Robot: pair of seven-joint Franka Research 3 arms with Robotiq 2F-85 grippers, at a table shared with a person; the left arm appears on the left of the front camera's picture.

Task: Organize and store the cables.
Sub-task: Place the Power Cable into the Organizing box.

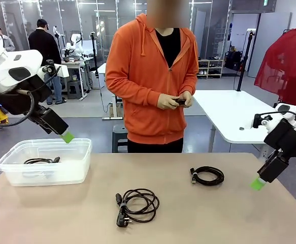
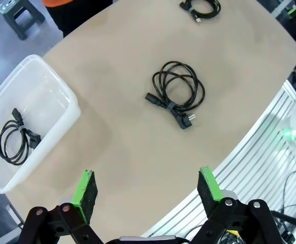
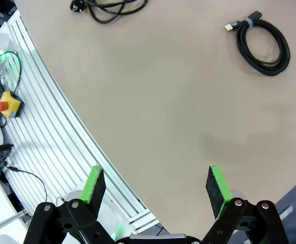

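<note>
Nearest, just in from the near edge of the table (image 1: 249, 223) and about midway along it, lies the power cord (image 1: 137, 205), a loose coil with its plugs bunched on the side facing my left arm. Farther back, toward the right edge, sits the smaller USB cable (image 1: 207, 176), wound tighter, connectors also pointing left. One cable (image 1: 40, 160) is already in the clear bin (image 1: 81, 145) at the table's left end. My left gripper (image 1: 66, 136) hangs high over the table on the near side of that bin, fingers spread and empty. My right gripper (image 1: 258, 184) hovers at the right edge, likewise parted with nothing between its pads. I judge the USB cable falls to my right arm, being nearer, while the power cord lies nearer my left, which is also the arm beside the bin.
</note>
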